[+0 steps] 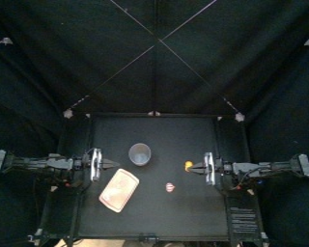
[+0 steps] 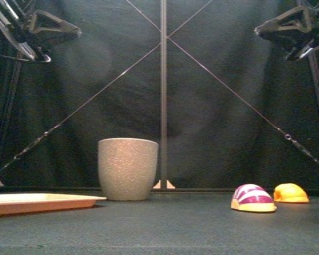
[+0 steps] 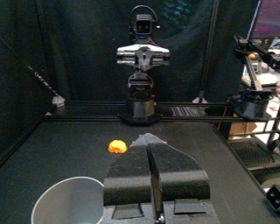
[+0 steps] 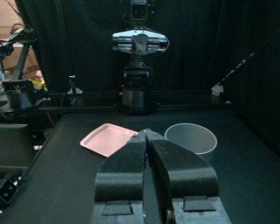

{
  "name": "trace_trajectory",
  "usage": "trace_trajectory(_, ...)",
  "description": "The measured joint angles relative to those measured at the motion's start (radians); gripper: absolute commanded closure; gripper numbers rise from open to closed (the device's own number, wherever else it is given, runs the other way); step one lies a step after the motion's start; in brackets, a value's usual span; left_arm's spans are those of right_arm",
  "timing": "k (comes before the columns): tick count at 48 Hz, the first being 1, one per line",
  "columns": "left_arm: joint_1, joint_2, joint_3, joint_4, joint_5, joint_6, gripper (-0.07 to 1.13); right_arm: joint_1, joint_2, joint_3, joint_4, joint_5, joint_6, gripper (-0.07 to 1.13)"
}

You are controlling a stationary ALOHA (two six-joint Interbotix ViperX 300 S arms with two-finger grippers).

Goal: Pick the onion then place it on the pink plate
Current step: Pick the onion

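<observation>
Nearest the table's (image 1: 183, 217) front edge, toward its left side, the pink plate (image 1: 120, 189) lay flat. The onion (image 2: 253, 198), purple with pale stripes, sat on the bare table right of the plate, apart from it and about halfway between the front and back edges. Just behind it, slightly nearer the right edge, lay a small orange toy (image 2: 290, 193); its kind was hard to make out, perhaps a piece of fruit. Farther back, left of the middle, the tall grey cup (image 2: 128, 169) stood upright, behind the stretch between plate and onion rather than in it. The left gripper (image 3: 152, 140) hung above the left edge and the right gripper (image 4: 146, 136) above the right edge, facing each other across the table. Each had its jaws pressed together on nothing, well clear of the onion.
</observation>
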Motion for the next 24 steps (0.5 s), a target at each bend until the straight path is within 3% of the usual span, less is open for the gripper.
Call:
trace_trajectory(7, 0.034, 0.005, 0.000, -0.014, 0.098, 0.002, 0.99, -0.029, 0.028, 0.003, 0.049, 0.043, 0.023, 0.79)
trace_trajectory(12, 0.060, 0.005, 0.000, -0.031, 0.140, 0.000, 0.99, -0.067, 0.084, -0.002, 0.067, 0.115, 0.028, 0.69)
trace_trajectory(16, 0.080, 0.005, 0.000, -0.035, 0.161, 0.000, 0.99, -0.075, 0.129, -0.018, 0.067, 0.164, 0.028, 0.53)
trace_trajectory(24, 0.094, 0.005, -0.002, -0.037, 0.169, 0.002, 0.99, -0.069, 0.224, -0.064, 0.075, 0.195, 0.029, 0.10)
